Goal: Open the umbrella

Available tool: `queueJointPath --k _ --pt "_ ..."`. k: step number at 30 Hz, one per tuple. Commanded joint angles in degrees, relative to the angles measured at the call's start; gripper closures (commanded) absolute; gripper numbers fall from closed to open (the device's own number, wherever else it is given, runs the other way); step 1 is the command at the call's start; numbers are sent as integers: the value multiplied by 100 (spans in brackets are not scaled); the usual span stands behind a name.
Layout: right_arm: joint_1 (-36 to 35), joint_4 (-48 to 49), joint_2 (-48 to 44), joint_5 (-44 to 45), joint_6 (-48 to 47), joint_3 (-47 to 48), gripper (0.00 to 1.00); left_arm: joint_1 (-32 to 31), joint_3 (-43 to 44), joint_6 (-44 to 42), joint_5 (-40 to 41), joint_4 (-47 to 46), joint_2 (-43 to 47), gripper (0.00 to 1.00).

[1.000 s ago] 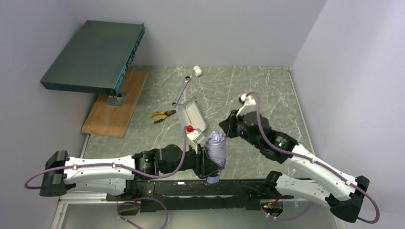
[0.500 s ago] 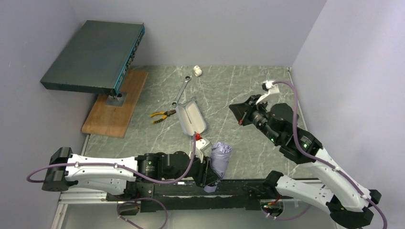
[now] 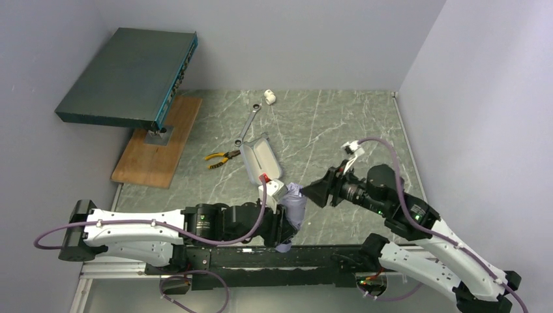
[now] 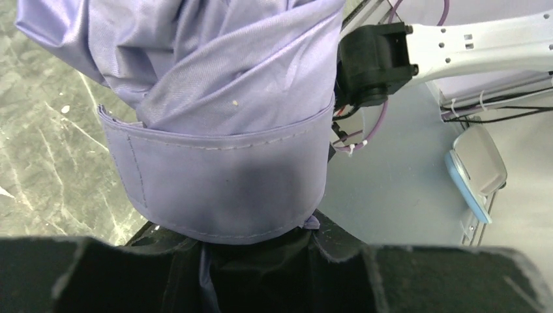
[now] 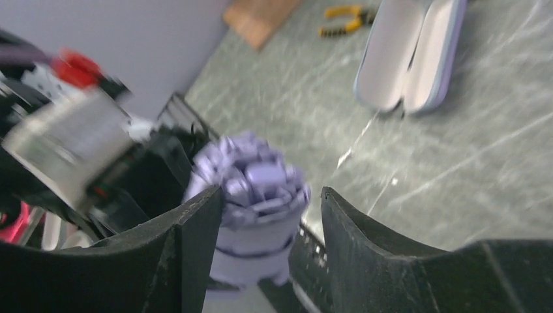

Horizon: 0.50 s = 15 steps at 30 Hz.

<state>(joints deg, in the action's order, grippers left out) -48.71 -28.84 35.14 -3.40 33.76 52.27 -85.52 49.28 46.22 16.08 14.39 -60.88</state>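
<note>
Umbrella (image 3: 293, 206) first, from the overhead camera: it is folded, its lilac canopy bundled, and it is held roughly upright just past the near end of the open lilac case (image 3: 261, 158), toward the arm bases. My left fingers (image 3: 284, 225) are clamped around its lower part. My right fingers (image 3: 314, 194) are spread wide beside the top of the bundle, on the side away from the case. Yellow-handled pliers (image 3: 222, 158) lie just left of the case, and a wrench (image 3: 248, 125) lies beyond its far end on the bench (image 3: 339, 124).

On the left wrist camera, the fingers are closed on the umbrella just under its strap (image 4: 215, 189), which is wrapped round the fabric.

The right wrist camera is blurred. Both fingers stand well apart with the canopy top showing between them, and I cannot tell whether either touches it. The case lies open beyond.
</note>
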Motion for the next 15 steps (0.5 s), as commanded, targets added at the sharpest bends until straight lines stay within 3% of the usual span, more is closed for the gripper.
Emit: queueJointPath --k 1,7,11,15 --pt "-223 28 -450 -793 368 -464 40 -15 473 187 582 -111 99 100" --pt "-270 150 -566 -1167 455 -694 40 -5 640 263 1003 32 148 100" --pt "-279 181 -650 -1151 469 -629 21 -1 746 354 1222 265 88 100" --pt "-279 335 -579 -1165 594 -643 16 1 777 390 1314 281 18 100"
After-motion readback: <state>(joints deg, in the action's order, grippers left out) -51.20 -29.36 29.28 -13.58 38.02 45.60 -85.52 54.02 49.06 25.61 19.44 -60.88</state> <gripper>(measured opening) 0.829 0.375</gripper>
